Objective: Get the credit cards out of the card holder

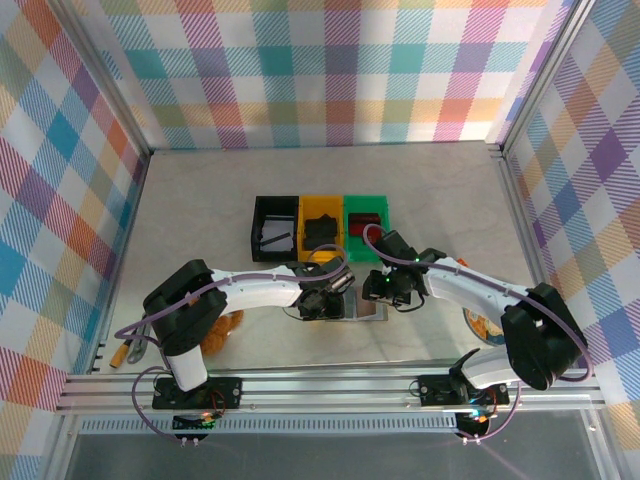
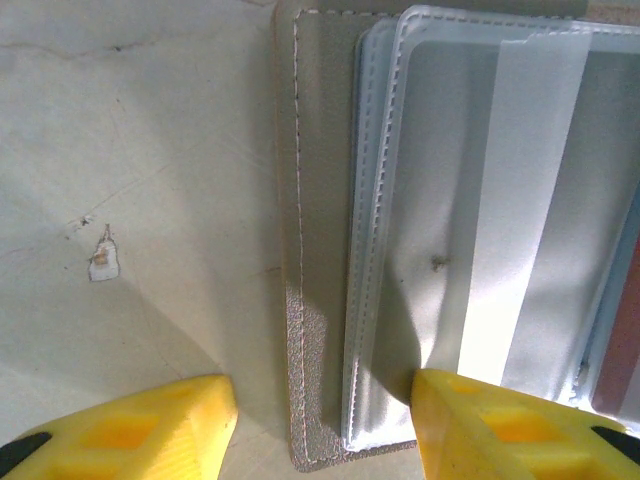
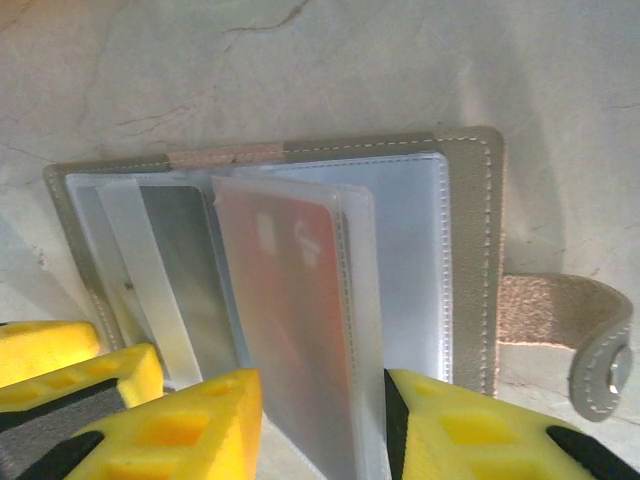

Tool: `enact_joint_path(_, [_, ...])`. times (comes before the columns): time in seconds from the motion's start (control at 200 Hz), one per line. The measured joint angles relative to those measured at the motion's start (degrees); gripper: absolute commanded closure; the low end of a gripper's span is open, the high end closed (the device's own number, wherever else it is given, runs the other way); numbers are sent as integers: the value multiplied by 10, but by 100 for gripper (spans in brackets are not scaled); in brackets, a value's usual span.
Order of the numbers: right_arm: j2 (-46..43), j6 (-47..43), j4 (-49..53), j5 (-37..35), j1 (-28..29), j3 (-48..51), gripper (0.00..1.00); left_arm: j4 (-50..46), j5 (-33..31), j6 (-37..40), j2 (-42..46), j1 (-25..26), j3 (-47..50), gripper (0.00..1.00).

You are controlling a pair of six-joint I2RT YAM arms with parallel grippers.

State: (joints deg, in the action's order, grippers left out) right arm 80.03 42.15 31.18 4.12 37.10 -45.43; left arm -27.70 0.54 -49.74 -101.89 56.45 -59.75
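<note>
Top external view is showing us the card holder [image 1: 362,308] lying open on the pale surface [image 1: 190,230], just in front of a black bin [image 1: 275,228], a yellow bin [image 1: 321,226] and a green bin [image 1: 366,218] set in a row. Both arms are reaching in over it, the left jaws from the left and the right jaws from the right. Through the left wrist camera we are finding the left jaws about half open and gripping nothing. One yellow finger [image 2: 130,430] is sitting over bare surface beside the holder's stitched grey edge, and the other is sitting over the clear plastic sleeves [image 2: 440,180]. Through the right wrist camera we are seeing the holder's side tab [image 3: 565,320] curling up at the right. One clear sleeve is standing up from the stack with a reddish credit card [image 3: 285,290] inside it. The right jaws are standing open as well, their yellow fingers [image 3: 470,430] straddling that raised sleeve, and we cannot tell whether they are touching it.
</note>
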Motion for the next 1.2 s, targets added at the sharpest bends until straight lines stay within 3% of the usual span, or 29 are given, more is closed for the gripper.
enact_joint_path(0.15, [0,-5,6,-22,0,0,57,2,0,0,1,0,1,48])
enact_joint_path(1.2, [61,-4,-21,-22,0,-4,57,18,-1,0,12,0,15,48])
